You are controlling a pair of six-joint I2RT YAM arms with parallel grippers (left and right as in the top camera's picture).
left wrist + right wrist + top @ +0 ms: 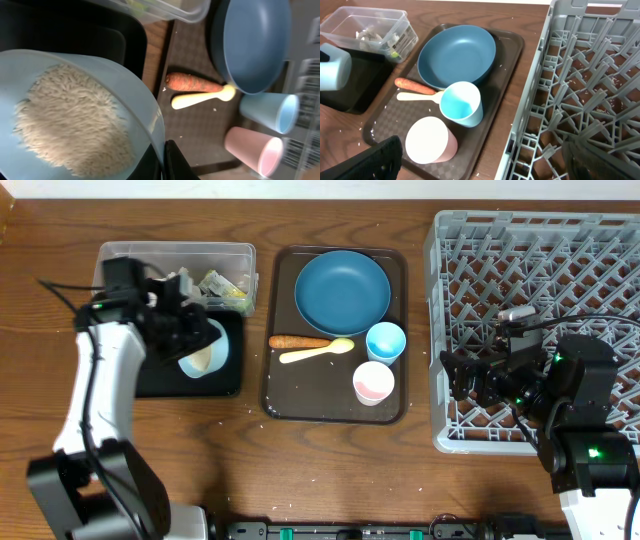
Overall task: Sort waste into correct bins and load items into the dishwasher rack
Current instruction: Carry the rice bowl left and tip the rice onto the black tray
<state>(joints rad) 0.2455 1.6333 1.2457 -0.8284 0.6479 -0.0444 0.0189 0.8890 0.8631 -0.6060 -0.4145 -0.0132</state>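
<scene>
My left gripper [197, 338] is shut on the rim of the light blue bowl [75, 120], which tilts over the black tray [225, 380] with rice [70, 125] heaped inside. The clear tub [175, 260] behind it holds crumpled paper and a yellow-green packet [235, 298]. On the brown serving tray [335, 408] lie the dark blue plate [342, 290], the carrot [298, 341], the light blue cup [385, 340] and the pink cup [373, 382]. My right gripper [465, 375] hangs open and empty over the left edge of the grey dishwasher rack [540, 300].
A pale yellow spoon [317, 352] lies beside the carrot on the serving tray. Loose rice grains dot the wooden table around the trays. In the right wrist view the rack's wall [530, 100] stands close beside the serving tray [492, 120].
</scene>
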